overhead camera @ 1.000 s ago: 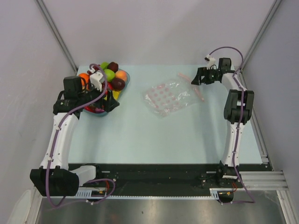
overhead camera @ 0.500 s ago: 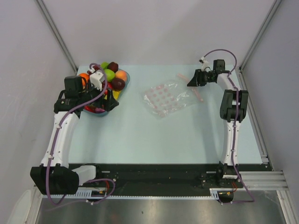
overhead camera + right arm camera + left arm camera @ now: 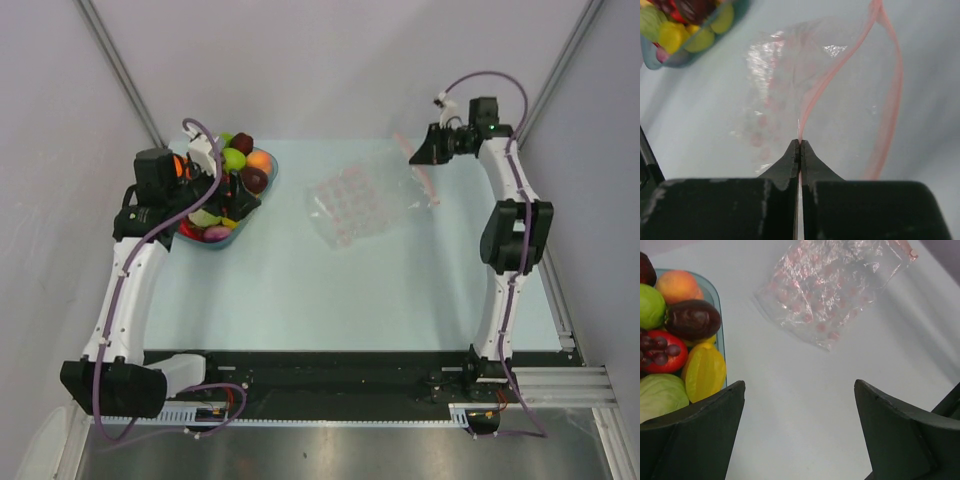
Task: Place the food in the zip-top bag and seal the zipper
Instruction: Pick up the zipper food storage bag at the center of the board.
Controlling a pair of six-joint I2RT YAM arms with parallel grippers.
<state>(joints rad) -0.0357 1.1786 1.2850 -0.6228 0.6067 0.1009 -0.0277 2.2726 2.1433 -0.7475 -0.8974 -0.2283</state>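
Pink zipper [image 3: 812,100]: unsealed; you can see its two strips bowed apart, so the mouth gapes.
Bag [image 3: 352,205]: upper centre of the top view, nothing inside.
Food [image 3: 235,170]: all heaped in the dish [image 3: 718,305], upper left.
Right gripper [image 3: 800,145]: clamped on one zipper strip.
Left gripper [image 3: 799,390]: jaws wide apart, holding nothing, beside the dish.
Progress: early, by the look of it; you have loading and sealing left.

A flat pale blue-green tabletop [image 3: 330,290] fills the middle of the top view. Behind it and at both sides stand plain light grey walls [image 3: 330,60]. Two thin grey metal bars [image 3: 120,70] run slanted along the wall corners, one left and one right. A black strip [image 3: 330,365] borders the near edge, and below it lies a brushed silver metal plate [image 3: 330,450]. The light is soft and even, and the shadows are weak.
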